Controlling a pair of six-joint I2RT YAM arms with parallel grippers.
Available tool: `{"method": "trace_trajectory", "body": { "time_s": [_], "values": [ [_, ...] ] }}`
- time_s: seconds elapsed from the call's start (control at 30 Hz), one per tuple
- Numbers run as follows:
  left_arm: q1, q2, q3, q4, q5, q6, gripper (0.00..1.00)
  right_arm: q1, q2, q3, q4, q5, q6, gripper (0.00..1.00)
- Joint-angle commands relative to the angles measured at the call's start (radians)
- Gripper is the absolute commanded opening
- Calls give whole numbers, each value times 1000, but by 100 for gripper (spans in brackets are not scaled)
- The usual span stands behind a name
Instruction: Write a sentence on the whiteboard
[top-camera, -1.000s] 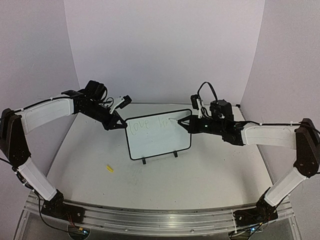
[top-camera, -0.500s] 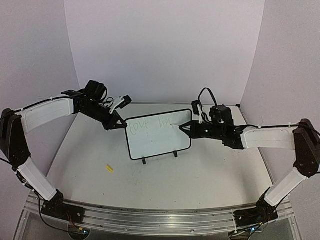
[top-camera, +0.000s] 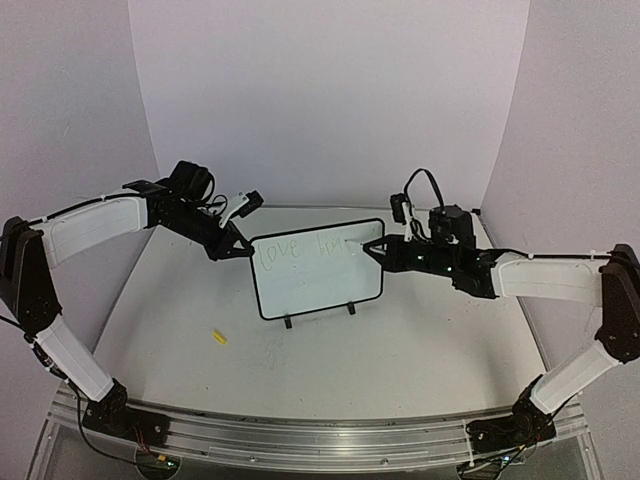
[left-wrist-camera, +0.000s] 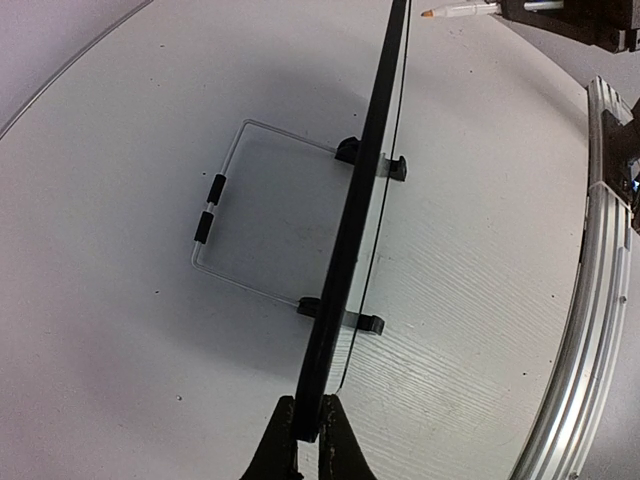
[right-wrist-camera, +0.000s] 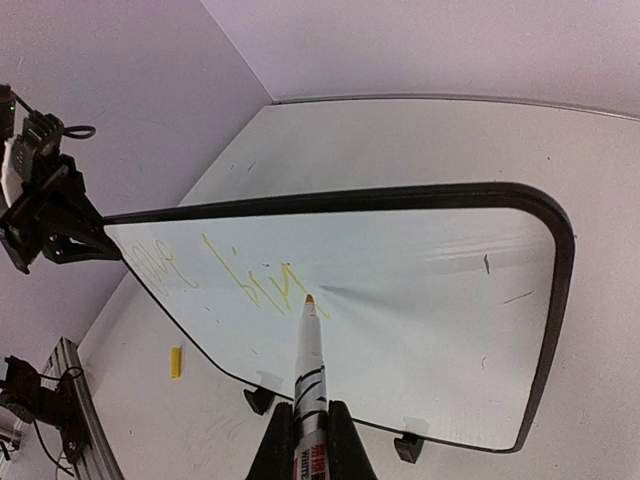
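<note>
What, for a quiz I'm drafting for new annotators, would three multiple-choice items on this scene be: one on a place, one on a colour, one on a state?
1. Where does the left gripper grip the whiteboard? A a foot; B its frame edge; C its middle.
2. What colour is the scrap on the table? A red; B blue; C yellow.
3. The right gripper is: A shut on a marker; B open, empty; C shut on the frame.
Key: B, the left wrist view shows the black frame pinched; C, it shows yellow against white; A, the marker sits clamped in it.
</note>
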Motion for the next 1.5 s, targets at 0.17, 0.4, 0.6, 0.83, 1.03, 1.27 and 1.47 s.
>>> {"method": "trace_trajectory", "body": {
  "time_s": [0.17, 0.4, 0.6, 0.83, 1.03, 1.27, 1.47],
  "values": [
    [14, -18, -6, 11, -140, 58, 0, -24, -18, 13, 36, -32, 11, 0],
    [14, -15, -5, 11, -141, 58, 0, -27, 2, 17, 40, -32, 13, 0],
    [14, -15, -5, 12, -142, 58, 0, -31, 22, 29, 43, -31, 15, 0],
    [14, -13, -5, 12, -143, 58, 0, -35, 39, 50, 50, -32, 11, 0],
    [14, -11, -4, 11, -143, 58, 0, -36, 64, 71, 49, -60, 5, 0],
    [14, -9, -4, 11, -143, 58, 0, -35, 71, 42, 41, -71, 3, 0],
    [14, -8, -2, 12, -142, 58, 0, -36, 48, -1, 35, -49, 8, 0]
  ]
}}
